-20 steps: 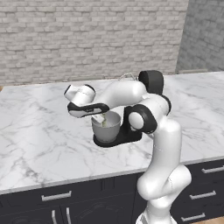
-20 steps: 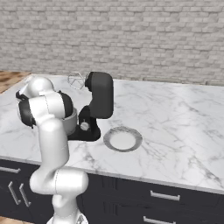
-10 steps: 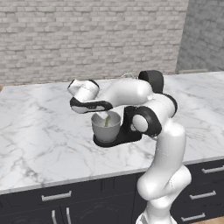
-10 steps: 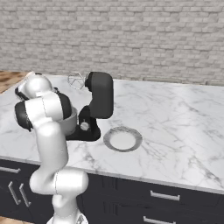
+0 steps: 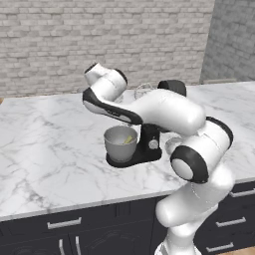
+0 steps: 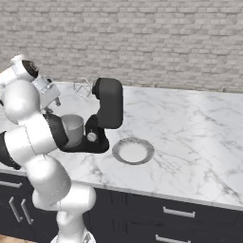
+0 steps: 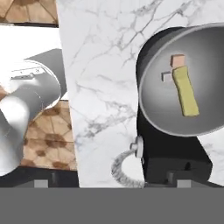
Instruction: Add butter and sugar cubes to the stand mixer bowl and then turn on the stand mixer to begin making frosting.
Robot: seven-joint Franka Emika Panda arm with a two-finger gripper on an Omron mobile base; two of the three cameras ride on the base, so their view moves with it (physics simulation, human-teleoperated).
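We see a marble counter running under a grey brick wall, with dark drawers below it. On the counter stands the black mixer, its head tilted up so the whisk pokes out to the left, and its small silver knob faces the front edge. Our white arm bends over the mixer from the right in the left base view. The grey bowl sits on the mixer's flat base, just left of the column. A flat round plate lies on the counter just beside the mixer base, on the side away from the bowl. In the hand view, the butter lies inside the bowl on its sloping wall, and the two sugar cubes, one tan and one pale, rest at its upper end, close against it. Our gripper hangs above the bowl, jaws spread wide, holding nothing.
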